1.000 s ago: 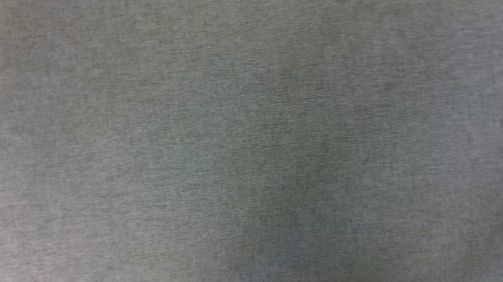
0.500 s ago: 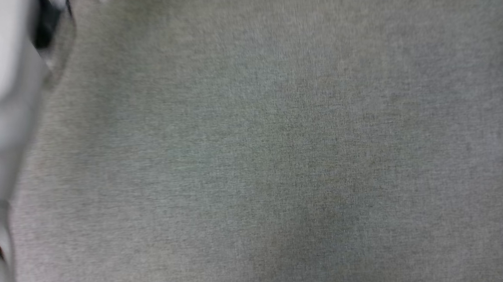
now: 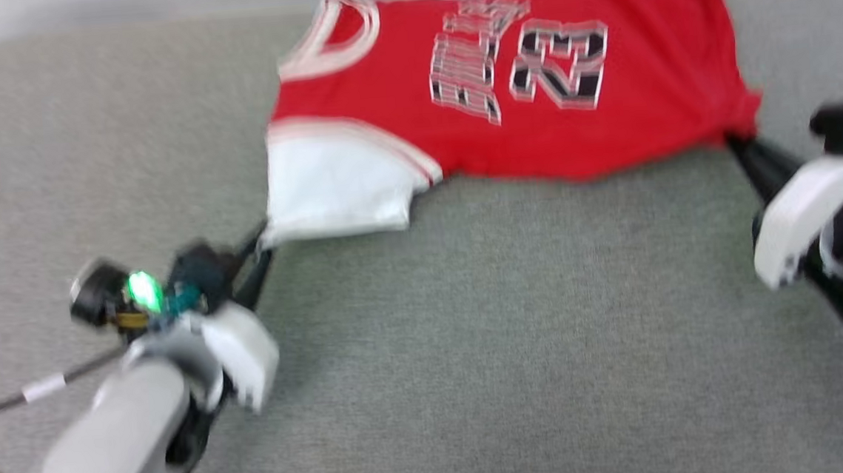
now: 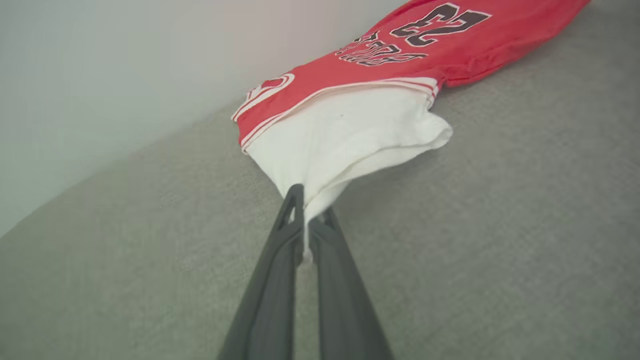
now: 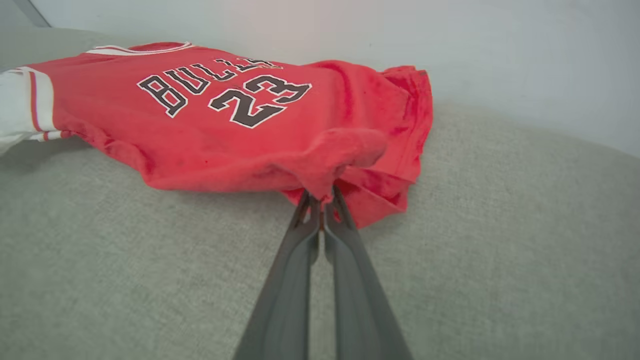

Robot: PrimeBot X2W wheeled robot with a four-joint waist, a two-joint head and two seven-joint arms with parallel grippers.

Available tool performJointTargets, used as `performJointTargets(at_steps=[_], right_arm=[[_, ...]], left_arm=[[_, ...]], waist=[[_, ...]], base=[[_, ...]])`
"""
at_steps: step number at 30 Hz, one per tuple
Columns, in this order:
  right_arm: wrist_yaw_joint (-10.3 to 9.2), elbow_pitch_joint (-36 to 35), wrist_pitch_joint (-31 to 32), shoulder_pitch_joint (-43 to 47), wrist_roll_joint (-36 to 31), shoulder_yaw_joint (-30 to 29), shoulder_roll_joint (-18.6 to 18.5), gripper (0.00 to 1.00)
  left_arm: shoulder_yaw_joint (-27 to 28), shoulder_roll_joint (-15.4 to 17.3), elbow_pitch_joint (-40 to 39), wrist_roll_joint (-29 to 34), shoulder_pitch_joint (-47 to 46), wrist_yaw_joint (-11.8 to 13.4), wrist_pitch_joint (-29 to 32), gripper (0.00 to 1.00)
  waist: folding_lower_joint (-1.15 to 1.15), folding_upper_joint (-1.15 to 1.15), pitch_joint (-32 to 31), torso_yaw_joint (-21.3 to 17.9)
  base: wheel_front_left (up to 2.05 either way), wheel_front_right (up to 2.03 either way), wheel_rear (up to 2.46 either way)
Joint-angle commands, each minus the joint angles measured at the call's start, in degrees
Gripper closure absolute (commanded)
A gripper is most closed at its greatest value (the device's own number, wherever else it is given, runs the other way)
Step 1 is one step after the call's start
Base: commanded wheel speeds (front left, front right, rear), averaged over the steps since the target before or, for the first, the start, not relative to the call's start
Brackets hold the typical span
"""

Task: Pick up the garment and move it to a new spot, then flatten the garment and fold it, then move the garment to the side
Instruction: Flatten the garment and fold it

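The garment (image 3: 516, 111) lay stretched across the far part of the grey padded surface (image 3: 473, 337), its collar toward the left and its hem toward the right, with the lettering face up. The left gripper (image 4: 307, 210) was pinched tight on the edge of the white sleeve (image 4: 350, 135). The right gripper (image 5: 322, 200) was closed just as narrowly on a bunched red corner of the hem (image 5: 345, 150). By the look of it, the carrying step was in hand, with the shirt held at two ends and not yet spread flat.

The next move seemingly called for lowering both ends onto the surface and letting go, keeping the cloth taut so the rumpled hem would smooth out. The far edge of the surface met the pale wall (image 5: 450, 40) close behind the shirt, leaving little room there. Toward the near side the grey surface lay broad and bare.
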Motion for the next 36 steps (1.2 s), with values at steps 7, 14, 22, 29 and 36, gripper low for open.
performJointTargets(at_steps=[7,14,22,29,36], right_arm=[[-0.06,-4.24,1.29,12.86,4.01,-2.40,-2.54,1.00],[-0.07,-10.31,5.72,25.63,3.27,-5.92,-5.88,1.00],[-0.06,-19.99,11.62,41.58,2.21,-13.37,-6.16,1.00],[-0.06,-30.16,18.15,51.44,1.92,-21.73,-1.84,1.00],[-0.06,-37.21,22.14,52.99,0.72,-26.82,1.20,1.00]], left_arm=[[-1.51,7.56,-12.63,-5.00,13.06,2.27,7.69,1.00],[-3.22,13.26,-23.65,-10.27,22.78,4.48,14.05,1.00],[-6.09,17.60,-32.52,-16.12,30.82,6.71,21.89,1.00],[-6.41,18.53,-37.42,-19.44,34.95,8.57,22.41,1.00],[-3.37,18.22,-38.04,-16.66,31.06,9.53,18.70,1.00]], waist=[[0.01,0.00,-8.38,3.57],[0.01,0.00,-12.76,3.97],[0.01,0.00,-16.30,4.47],[0.01,0.00,-16.88,3.92],[0.01,0.00,-15.05,3.08]], base=[[0.00,0.00,0.00],[0.00,0.00,0.00],[0.00,0.00,0.00],[0.00,0.00,0.00],[0.00,0.00,0.00]])
